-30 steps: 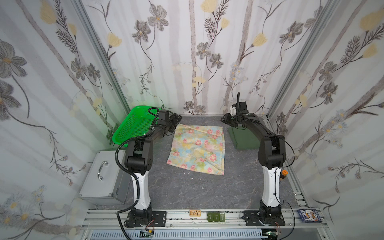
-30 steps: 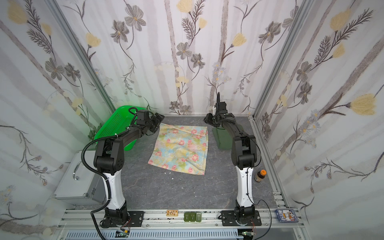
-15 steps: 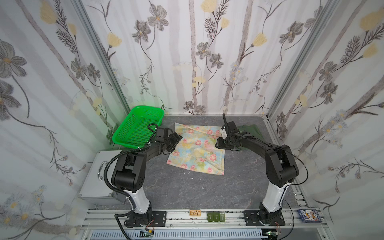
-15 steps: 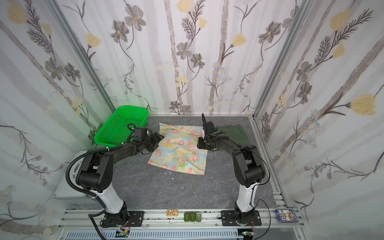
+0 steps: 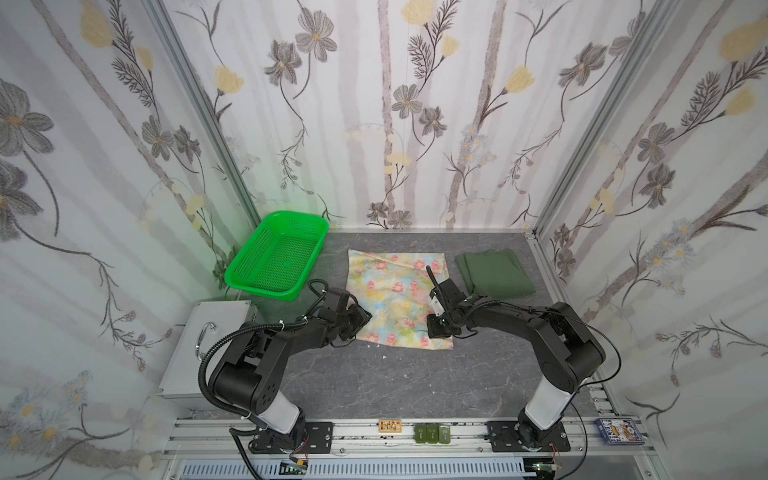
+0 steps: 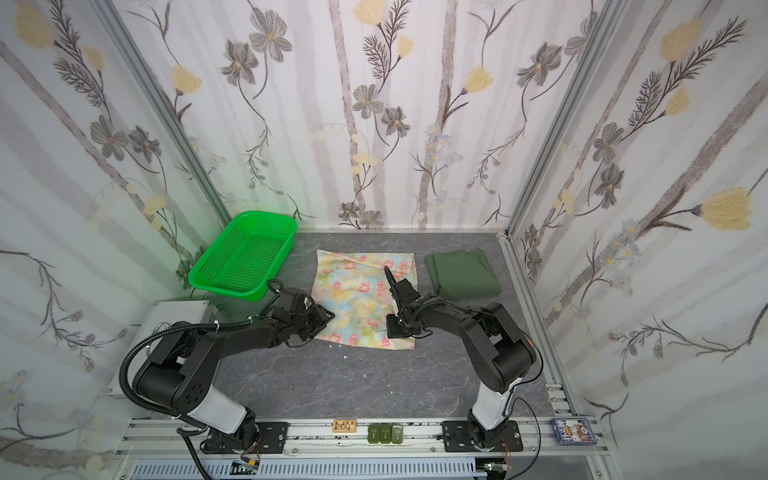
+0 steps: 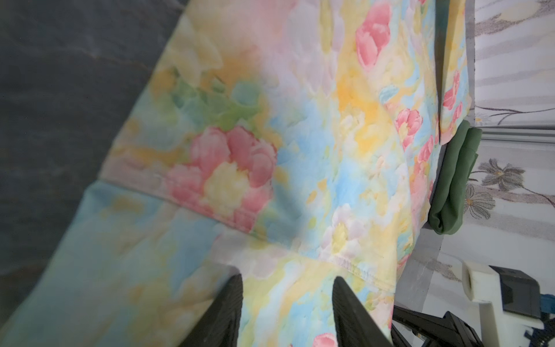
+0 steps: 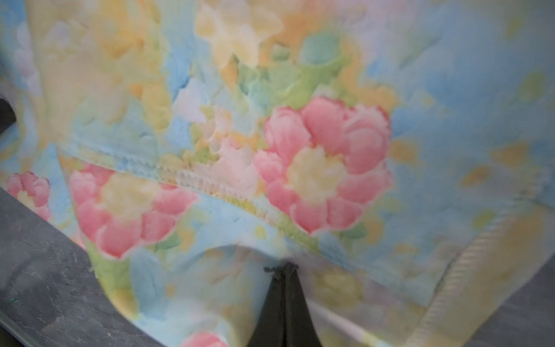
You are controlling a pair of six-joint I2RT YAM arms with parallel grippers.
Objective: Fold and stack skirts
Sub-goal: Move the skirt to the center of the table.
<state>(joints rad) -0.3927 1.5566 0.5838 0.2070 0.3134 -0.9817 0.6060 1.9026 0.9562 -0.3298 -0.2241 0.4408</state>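
Corner pickup is being set up on the pastel yellow-blue cloth skirt with pink flowers [image 5: 395,299], lying flat left of the folded dark olive-green cloth skirt [image 5: 494,274]: right gripper [image 8: 283,266] is clamping its near right corner, left gripper [image 7: 287,276] is straddling the near left, jaws apart, likely for a two-armed fold.

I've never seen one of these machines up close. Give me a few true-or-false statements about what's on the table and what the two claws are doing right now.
The green basket holds a skirt. False: nothing lies in it.
The right gripper is shut on the flowered skirt. True.
The olive-green skirt lies folded beside the flowered one, not on it. True.
The left gripper has its jaws pressed shut. False: they stand apart at the flowered skirt's edge.
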